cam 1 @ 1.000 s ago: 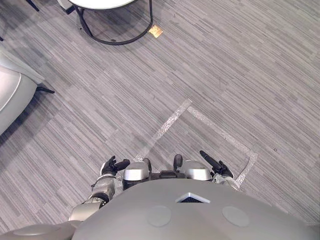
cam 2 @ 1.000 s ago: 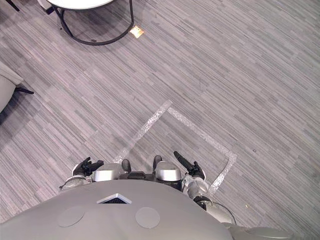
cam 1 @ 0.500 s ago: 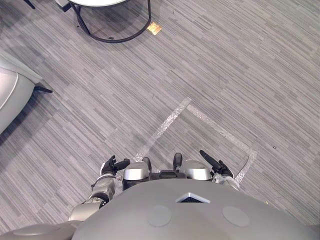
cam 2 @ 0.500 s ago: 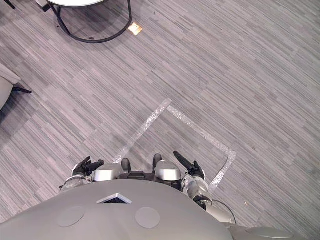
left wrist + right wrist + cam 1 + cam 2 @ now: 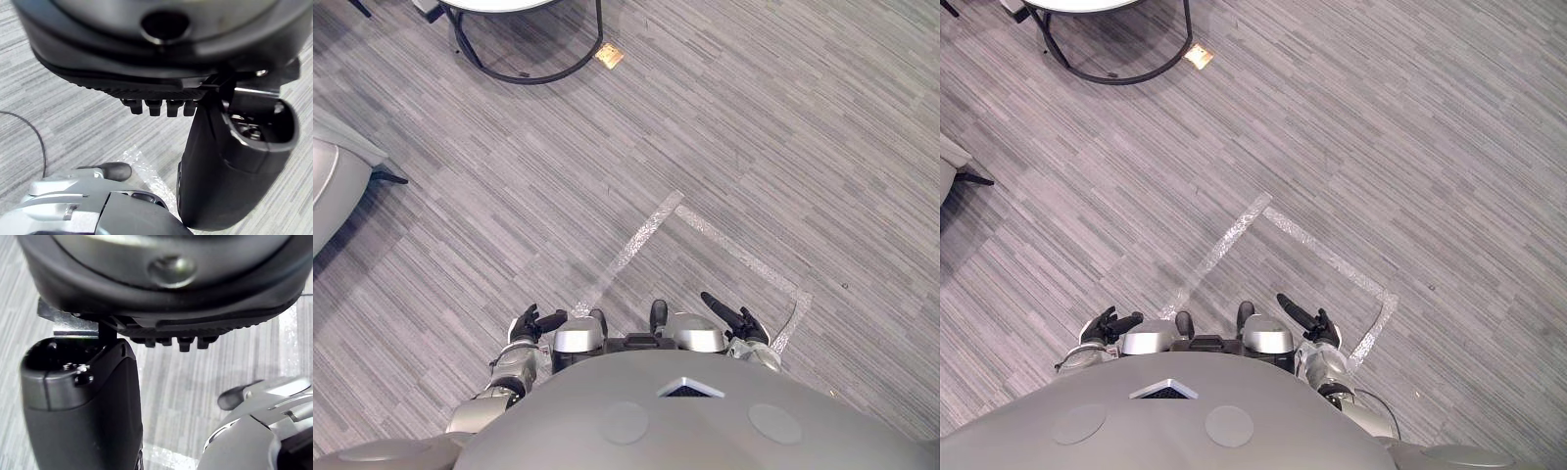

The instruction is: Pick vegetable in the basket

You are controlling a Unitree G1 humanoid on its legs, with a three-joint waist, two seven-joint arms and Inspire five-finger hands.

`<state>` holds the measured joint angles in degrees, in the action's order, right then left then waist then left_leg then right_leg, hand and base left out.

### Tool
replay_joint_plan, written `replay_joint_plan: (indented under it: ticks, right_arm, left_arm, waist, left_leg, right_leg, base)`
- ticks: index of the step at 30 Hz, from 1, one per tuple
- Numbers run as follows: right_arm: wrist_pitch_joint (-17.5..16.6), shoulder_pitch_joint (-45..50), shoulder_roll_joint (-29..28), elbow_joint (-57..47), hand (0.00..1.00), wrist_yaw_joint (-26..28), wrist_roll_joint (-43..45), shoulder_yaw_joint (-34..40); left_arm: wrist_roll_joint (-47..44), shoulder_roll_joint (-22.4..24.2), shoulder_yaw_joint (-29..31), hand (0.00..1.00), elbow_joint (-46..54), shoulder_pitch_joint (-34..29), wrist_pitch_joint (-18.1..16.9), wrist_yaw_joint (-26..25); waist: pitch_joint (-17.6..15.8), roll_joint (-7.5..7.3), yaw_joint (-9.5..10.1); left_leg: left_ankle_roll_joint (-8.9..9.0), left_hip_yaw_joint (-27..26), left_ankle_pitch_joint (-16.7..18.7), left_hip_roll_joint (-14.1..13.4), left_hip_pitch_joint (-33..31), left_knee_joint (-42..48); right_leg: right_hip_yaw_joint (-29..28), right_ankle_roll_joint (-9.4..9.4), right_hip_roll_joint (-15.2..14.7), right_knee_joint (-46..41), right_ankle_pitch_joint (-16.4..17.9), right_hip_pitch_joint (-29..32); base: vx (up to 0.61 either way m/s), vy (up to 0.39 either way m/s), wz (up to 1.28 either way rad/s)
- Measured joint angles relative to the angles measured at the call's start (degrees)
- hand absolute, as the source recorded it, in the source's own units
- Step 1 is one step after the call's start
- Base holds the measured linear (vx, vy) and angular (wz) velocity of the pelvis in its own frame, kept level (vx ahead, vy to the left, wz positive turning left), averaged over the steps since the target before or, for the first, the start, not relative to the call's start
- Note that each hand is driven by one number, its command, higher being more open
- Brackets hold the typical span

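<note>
Left hand [image 5: 532, 323] and right hand [image 5: 732, 319] hang low, fingers loosely spread and empty, with grey carpet floor [image 5: 783, 147] and a taped corner [image 5: 677, 201] just ahead of them; the vegetable's place cannot be told, so reaching now would likely grasp nothing.

**Both hands low, open and empty**

The left hand [image 5: 536, 324] and right hand [image 5: 734, 320] sit close against the body, arms down at either side. The right hand's fingers [image 5: 716, 305] point diagonally forward and inward. The left hand's fingers are relaxed and slightly spread.
</note>
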<state>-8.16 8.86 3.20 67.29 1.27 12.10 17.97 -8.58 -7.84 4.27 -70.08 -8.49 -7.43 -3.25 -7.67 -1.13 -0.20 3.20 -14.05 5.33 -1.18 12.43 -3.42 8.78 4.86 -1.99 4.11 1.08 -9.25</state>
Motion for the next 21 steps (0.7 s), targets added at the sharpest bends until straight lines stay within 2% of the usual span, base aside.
replay_joint_plan:
  ticks: [6,8,9,11,12,14,15,16,17,18,19,20,21]
  right_arm:
    - [0.0,0.4,-0.1,0.0,1.0,1.1,2.9,0.1]
    - [0.0,0.2,0.4,-0.1,1.0,1.7,2.9,0.1]
    - [0.1,-0.2,0.5,-0.1,1.0,2.1,2.9,0.1]
    - [0.1,-1.0,0.5,-0.2,1.0,2.1,3.0,0.1]
    - [0.1,-1.1,0.4,-0.5,1.0,2.1,3.0,0.1]
    - [0.1,-1.5,0.2,-0.6,1.0,2.1,4.1,0.3]
    - [0.1,-1.6,0.2,-0.6,1.0,2.1,4.9,0.5]
    - [0.1,-1.6,0.5,-0.7,1.0,2.1,5.3,0.6]
    - [0.1,-1.5,1.1,-0.7,1.0,2.1,5.2,0.5]
    - [0.1,-1.5,1.1,-0.7,1.0,2.1,5.2,0.4]
    - [0.1,-1.0,1.0,-0.6,1.0,2.0,5.2,0.4]
    - [0.1,-0.6,0.7,-0.7,1.0,2.0,5.2,-0.1]
    - [0.1,-0.3,0.8,-0.6,1.0,1.9,5.2,-0.1]
  left_arm:
    - [0.0,0.0,0.1,1.0,-0.1,0.0,0.0,0.0]
    - [0.0,0.1,0.1,1.0,-0.1,0.3,0.0,0.0]
    - [0.0,0.0,0.1,1.0,-0.1,0.9,0.0,0.0]
    - [0.0,-0.2,0.1,1.0,0.0,1.7,0.0,0.0]
    - [0.0,-0.3,0.2,1.0,0.2,2.2,0.1,0.0]
    - [-0.5,-0.2,1.4,1.0,0.4,2.8,0.1,-0.2]
    - [-1.6,0.2,2.6,1.0,0.4,3.6,0.1,-0.3]
    - [-2.3,0.6,3.2,1.0,0.5,3.8,0.1,-0.3]
    - [-4.8,1.1,5.5,1.0,1.1,3.8,-0.1,0.1]
    - [-5.6,1.1,6.5,1.0,1.6,4.1,-0.1,0.4]
    - [-7.1,1.3,7.7,1.0,2.7,4.1,-0.1,0.6]
    - [-9.1,1.5,8.1,1.0,3.5,4.1,-0.1,1.0]
    - [-9.6,1.9,8.1,1.0,3.7,4.2,-0.1,1.1]
  waist:
    - [0.0,0.05,-0.02]
    - [-0.3,0.39,-0.12]
    - [-0.5,0.31,-0.09]
    - [-1.6,0.52,-0.14]
    - [-1.7,-0.19,-0.16]
    - [-2.5,-0.43,-0.23]
    - [-3.1,-0.1,-0.24]
    - [-3.3,0.44,-0.17]
    - [-4.0,1.6,-0.29]
    - [-4.7,1.47,-0.67]
    - [-5.2,1.34,-1.15]
    - [-5.9,1.0,-1.01]
    - [-6.1,1.16,-0.92]
  left_leg:
    - [0.01,-0.2,0.1,0.0,-0.1,0.4]
    - [0.0,-0.2,0.1,-0.2,-0.8,1.0]
    - [0.0,-0.4,0.1,-0.4,-1.9,1.7]
    - [0.0,-0.4,0.1,-0.3,-3.3,2.8]
    - [0.1,-0.4,0.2,-0.3,-4.2,3.5]
    - [0.64,-0.4,1.9,-0.5,-6.4,7.1]
    - [1.03,-0.4,5.0,-1.8,-9.3,12.7]
    - [1.03,-0.4,6.6,-2.9,-10.6,16.0]
    - [0.82,-1.0,9.3,-6.7,-15.8,29.2]
    - [0.15,-1.3,8.8,-7.9,-18.1,34.9]
    - [-1.68,-1.3,7.1,-9.5,-21.2,42.6]
    - [-1.93,-1.3,5.6,-11.1,-24.3,50.1]
    - [-1.72,-0.9,5.9,-11.2,-25.2,52.1]
  right_leg:
    - [-0.1,0.0,0.0,0.0,0.0,0.0]
    - [-0.1,-1.15,0.0,-2.6,0.8,1.4]
    - [0.0,-2.73,-0.2,-6.8,2.4,4.4]
    - [0.1,-2.91,-0.9,-12.8,5.1,8.1]
    - [0.1,-3.2,-1.4,-15.8,6.6,10.1]
    - [0.4,-4.01,-1.9,-19.1,9.0,12.2]
    - [0.7,-4.33,-1.6,-20.5,10.4,12.8]
    - [0.7,-5.09,-1.0,-21.1,11.3,13.0]
    - [1.1,-5.77,0.6,-21.2,12.5,12.3]
    - [1.6,-6.13,0.7,-21.3,12.8,11.6]
    - [2.1,-6.8,1.0,-21.5,13.2,10.6]
    - [2.2,-7.41,1.2,-21.8,14.1,9.0]
    - [2.1,-7.57,1.1,-22.1,14.6,8.3]
  base:
    - [-0.04,-0.036,-0.02]
    - [-0.05,-0.035,-0.01]
    - [-0.06,-0.037,-0.02]
    - [-0.08,-0.057,-0.01]
    - [-0.07,-0.076,0.02]
    - [-0.09,-0.131,0.02]
    - [-0.08,-0.154,0.0]
    - [-0.04,-0.175,0.01]
    - [0.0,-0.145,0.07]
    - [0.02,-0.167,0.16]
    - [0.04,-0.109,0.2]
    - [0.1,-0.103,0.12]
    - [0.15,-0.058,0.04]
